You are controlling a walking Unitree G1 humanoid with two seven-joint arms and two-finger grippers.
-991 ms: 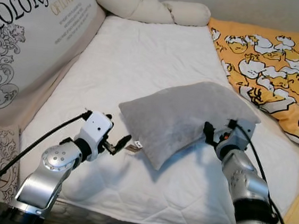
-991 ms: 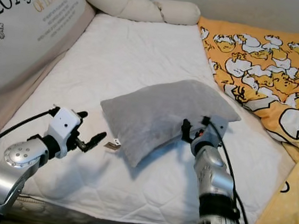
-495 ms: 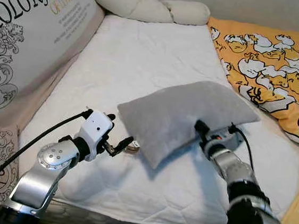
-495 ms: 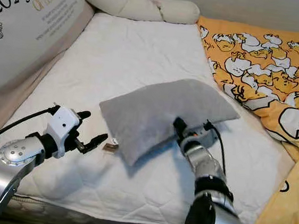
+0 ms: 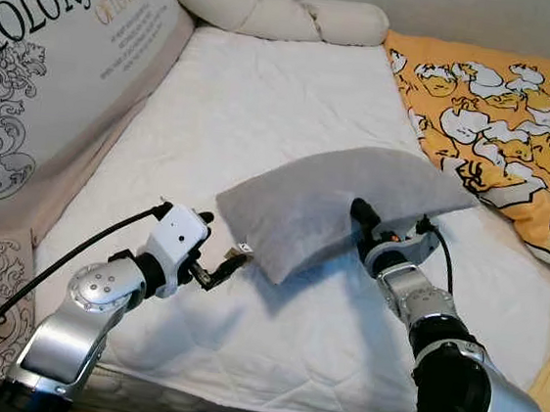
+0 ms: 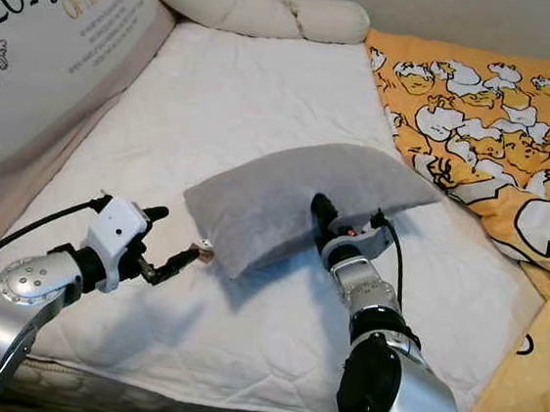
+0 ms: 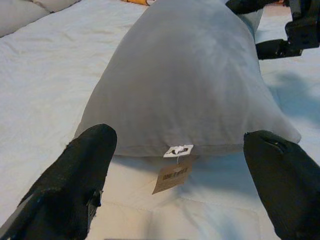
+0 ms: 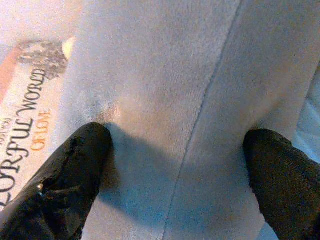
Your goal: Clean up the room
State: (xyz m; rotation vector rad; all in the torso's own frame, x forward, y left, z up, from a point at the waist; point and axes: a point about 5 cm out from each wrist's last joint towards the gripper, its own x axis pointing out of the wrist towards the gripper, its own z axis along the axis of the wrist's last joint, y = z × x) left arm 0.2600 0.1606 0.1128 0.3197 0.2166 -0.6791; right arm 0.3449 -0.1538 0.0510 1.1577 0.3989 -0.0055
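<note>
Right tool (image 5: 360, 218) advanced to pillow's near edge, spread

Silver arms, black cables, white wrist housing

Head pair: from above the bed's near edge, facing forward and down along the white mattress (image 5: 265, 116) toward the far cushions; mid-range.
Left wrist: low over the mattress, looking along its two fingers (image 7: 75, 185) at the grey pillow (image 7: 190, 90); near.
Right wrist: pressed close to the same pillow, facing toward the printed cushion (image 8: 25, 125); very near.
Shared: the pillow appears in all views; the left wrist view also catches the right gripper (image 7: 280, 30).
</note>
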